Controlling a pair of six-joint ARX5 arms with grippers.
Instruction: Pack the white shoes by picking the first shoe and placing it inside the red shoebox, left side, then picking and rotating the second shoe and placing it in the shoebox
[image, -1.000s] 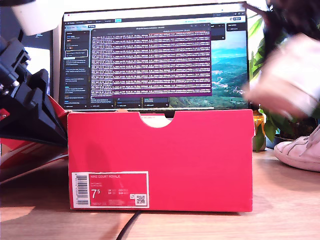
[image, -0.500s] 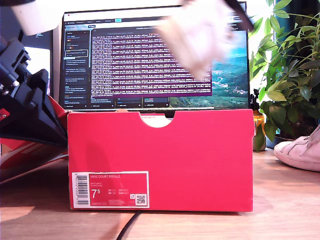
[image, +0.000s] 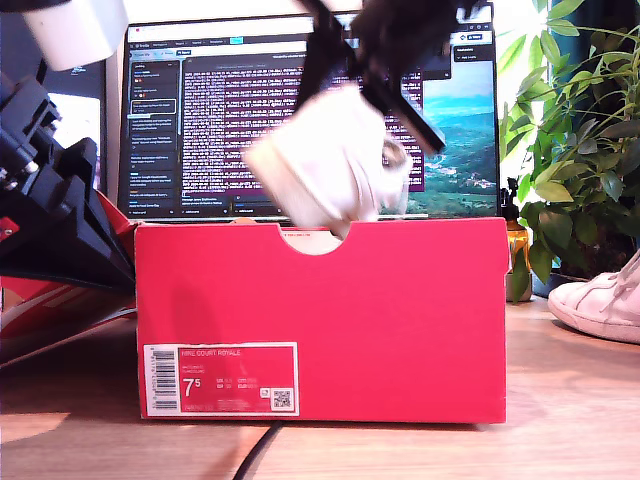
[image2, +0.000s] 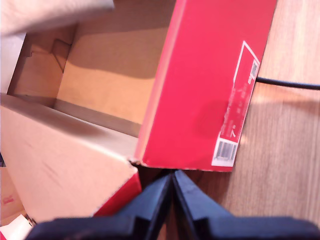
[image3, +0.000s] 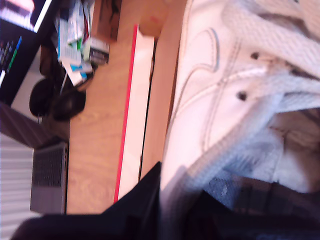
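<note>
Shoe (image: 325, 165) clamped in our second gripper (image3: 175, 200) hangs over box (image: 320, 320) rim for drop-in, w/ our first gripper (image2: 172, 192) closed, empty, beside box.

Matt red cardboard shoebox (image: 320, 320), wooden table (image: 570, 410)

White shoe (image: 330, 165) above red shoebox (image: 320, 320) smeared by motion blur, its lower part behind the box rim, second shoe (image: 598, 305) at three o'clock cropped by exterior view's edge, monitor (image: 300, 110) text illegible
</note>
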